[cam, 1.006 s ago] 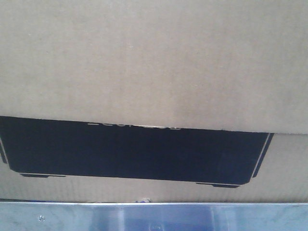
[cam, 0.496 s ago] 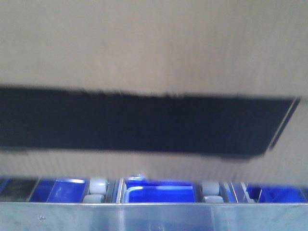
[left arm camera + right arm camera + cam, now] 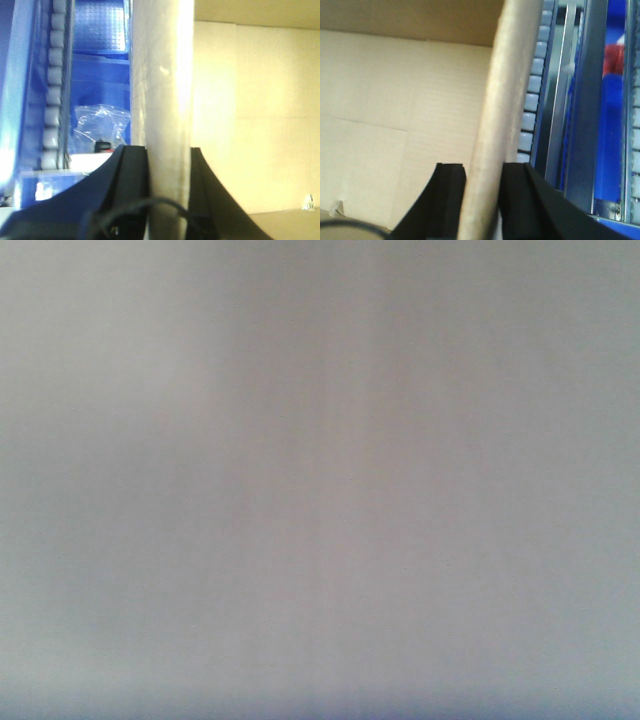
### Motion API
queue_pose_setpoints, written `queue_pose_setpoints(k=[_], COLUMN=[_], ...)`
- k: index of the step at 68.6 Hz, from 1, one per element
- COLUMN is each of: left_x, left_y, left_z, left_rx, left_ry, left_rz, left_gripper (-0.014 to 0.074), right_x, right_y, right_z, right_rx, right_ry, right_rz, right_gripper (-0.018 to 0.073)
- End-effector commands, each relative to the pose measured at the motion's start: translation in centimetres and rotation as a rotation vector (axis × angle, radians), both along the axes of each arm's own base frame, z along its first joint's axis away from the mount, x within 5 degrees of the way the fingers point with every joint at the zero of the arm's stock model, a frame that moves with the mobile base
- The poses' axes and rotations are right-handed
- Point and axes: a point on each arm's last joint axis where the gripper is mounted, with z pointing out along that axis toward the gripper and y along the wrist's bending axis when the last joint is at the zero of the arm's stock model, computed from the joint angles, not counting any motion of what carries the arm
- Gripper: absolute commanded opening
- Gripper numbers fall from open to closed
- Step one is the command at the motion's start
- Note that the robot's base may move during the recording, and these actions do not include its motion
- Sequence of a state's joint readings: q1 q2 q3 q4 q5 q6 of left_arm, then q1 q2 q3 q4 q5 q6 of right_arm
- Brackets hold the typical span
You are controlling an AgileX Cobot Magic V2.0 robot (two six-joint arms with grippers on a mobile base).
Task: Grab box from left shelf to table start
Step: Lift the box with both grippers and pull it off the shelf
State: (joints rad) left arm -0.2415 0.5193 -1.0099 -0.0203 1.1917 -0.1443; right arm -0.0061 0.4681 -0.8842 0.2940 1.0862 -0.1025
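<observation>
Left gripper (image 3: 169, 150), right gripper (image 3: 482, 169) each pinch box (image 3: 250, 125) side wall; front view blurred

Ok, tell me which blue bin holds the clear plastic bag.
The left wrist view's bin: a crumpled clear bag lies in it. The right wrist view's bin shows something red.

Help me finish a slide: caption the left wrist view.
Left tool clamped on the box wall, with the left shelf, its white rollers and a blue bin beside it.
</observation>
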Motion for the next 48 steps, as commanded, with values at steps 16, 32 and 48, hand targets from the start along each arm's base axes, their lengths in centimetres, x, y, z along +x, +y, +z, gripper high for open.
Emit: queue_pose_setpoints(k=[16,32,48], left_x=[-5.5,-8.1,-8.2], left_y=[1.5,2.1,2.1], left_z=[2.5,2.5,2.5], left_rx=[-0.111,-0.139,-0.14], left_ry=[-0.408,-0.517,-0.521], left_rz=[0.015,0.015,0.015], left_gripper=[-0.0098,-0.0098,-0.0099], right_x=[-3.7,-5.7,-7.0], right_y=[-0.4,-0.1,0.0], right_z=[2.3,2.7,3.2], right_rx=[-0.033,0.015,0.046], right_ry=[-0.308,-0.414,-0.513], right_rz=[-0.052,-0.035,-0.035], right_gripper=[0.0057,0.0057,0.0057])
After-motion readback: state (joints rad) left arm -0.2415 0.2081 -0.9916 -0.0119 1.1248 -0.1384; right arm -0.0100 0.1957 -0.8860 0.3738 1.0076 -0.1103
